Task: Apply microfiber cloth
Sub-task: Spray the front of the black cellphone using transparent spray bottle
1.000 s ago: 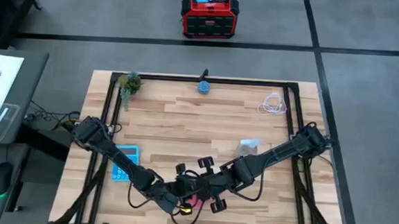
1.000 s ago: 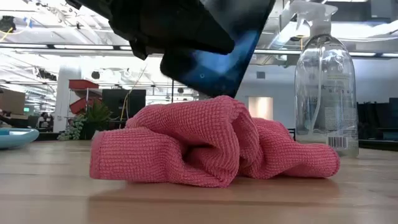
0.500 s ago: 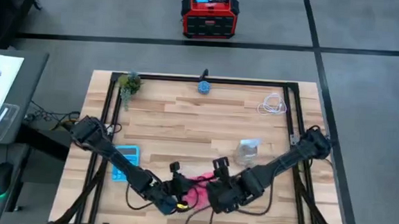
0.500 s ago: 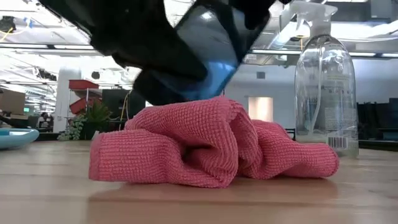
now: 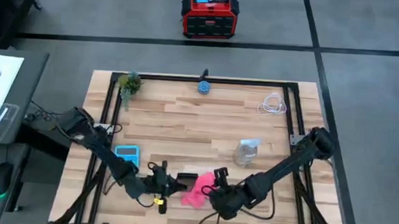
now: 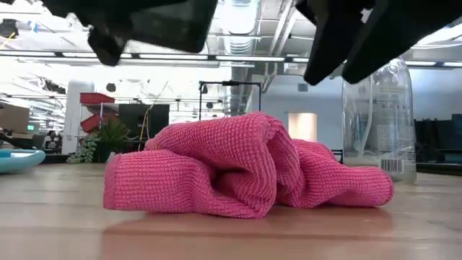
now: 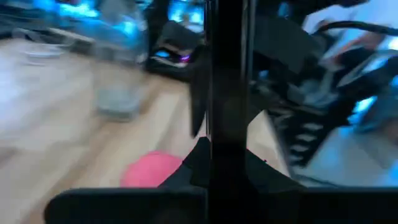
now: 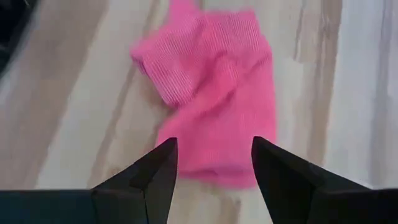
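The pink microfiber cloth (image 6: pixel 245 173) lies crumpled on the wooden table near its front edge, also seen as the cloth (image 5: pixel 196 194) from above. My right gripper (image 8: pixel 214 168) hovers open just above the cloth's (image 8: pixel 211 106) near end, one finger over each side, touching nothing. My left gripper (image 5: pixel 166 186) is left of the cloth, shut on a black phone (image 5: pixel 185 176). In the left wrist view the phone (image 7: pixel 227 93) shows edge-on as a dark upright bar, with the cloth (image 7: pixel 149 171) beyond it. My left gripper holds the black phone by its end nearest the wrist (image 7: pixel 224 168), the phone's thin edge running straight out between the fingers. It comes level from the table's left. The phone is lifted clear of the table, left of the cloth. Blur hides the finger pads.
A clear spray bottle (image 5: pixel 247 151) stands behind the cloth to the right, a light blue calculator (image 5: pixel 127 153) lies at the left. A coiled white cable (image 5: pixel 273 105), a small plant (image 5: pixel 129 83) and a blue object (image 5: pixel 204 86) sit along the far edge.
My left gripper has drawn the phone up and toward the table's left edge, off the spot above the cloth. My right gripper has moved toward the near edge and now hangs over the cloth. The cloth has stayed where it was.
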Robot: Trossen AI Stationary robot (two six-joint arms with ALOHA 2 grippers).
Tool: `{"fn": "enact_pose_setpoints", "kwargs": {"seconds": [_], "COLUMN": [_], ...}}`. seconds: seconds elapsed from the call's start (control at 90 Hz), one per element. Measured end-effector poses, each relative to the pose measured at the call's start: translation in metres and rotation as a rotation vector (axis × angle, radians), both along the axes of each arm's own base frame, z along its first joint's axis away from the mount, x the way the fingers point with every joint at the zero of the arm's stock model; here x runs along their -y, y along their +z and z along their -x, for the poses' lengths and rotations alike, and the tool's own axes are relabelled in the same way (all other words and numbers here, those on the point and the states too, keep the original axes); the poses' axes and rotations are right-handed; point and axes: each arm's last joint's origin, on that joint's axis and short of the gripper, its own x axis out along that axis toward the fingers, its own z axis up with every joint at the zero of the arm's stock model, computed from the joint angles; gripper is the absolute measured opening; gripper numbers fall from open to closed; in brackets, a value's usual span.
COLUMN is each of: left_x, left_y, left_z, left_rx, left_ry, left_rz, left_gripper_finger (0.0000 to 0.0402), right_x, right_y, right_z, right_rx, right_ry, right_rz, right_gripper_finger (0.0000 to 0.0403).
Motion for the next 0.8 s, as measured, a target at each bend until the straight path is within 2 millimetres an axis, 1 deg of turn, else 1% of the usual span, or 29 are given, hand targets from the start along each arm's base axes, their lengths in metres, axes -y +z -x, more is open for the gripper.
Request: {"fn": "enact_pose_setpoints", "kwargs": {"seconds": [0.111, 0.233, 0.322, 0.4, 0.489, 0.622, 0.733, 0.8], "left_x": [0.000, -0.006, -0.013, -0.019, -0.025, -0.038, -0.053, -0.061], "left_y": [-0.024, -0.048, -0.057, -0.064, -0.068, -0.070, -0.065, -0.058], "left_z": [-0.015, -0.032, -0.040, -0.043, -0.045, -0.036, -0.017, -0.004], "left_rx": [-0.030, -0.081, -0.098, -0.142, -0.196, -0.259, -0.276, -0.273], "left_ry": [0.009, 0.051, 0.065, 0.080, 0.114, 0.165, 0.233, 0.248], "left_rz": [0.018, 0.062, 0.127, 0.165, 0.197, 0.171, 0.130, 0.113], "left_gripper_finger": [0.0001, 0.0001, 0.0001, 0.0001, 0.0002, 0.0004, 0.0005, 0.0005], "right_x": [0.006, 0.011, 0.015, 0.019, 0.022, 0.025, 0.027, 0.028], "right_y": [-0.005, -0.011, -0.017, -0.017, -0.020, -0.028, -0.034, -0.034], "right_z": [0.005, 0.013, 0.019, 0.025, 0.027, 0.022, 0.018, 0.016], "right_rx": [0.062, 0.140, 0.172, 0.180, 0.198, 0.223, 0.236, 0.251], "right_ry": [-0.024, -0.058, -0.085, -0.115, -0.155, -0.187, -0.208, -0.211], "right_rz": [-0.061, -0.151, -0.201, -0.233, -0.251, -0.254, -0.242, -0.239], "right_gripper_finger": [0.0187, 0.0179, 0.0174, 0.0171, 0.0169, 0.0168, 0.0168, 0.0168]}}
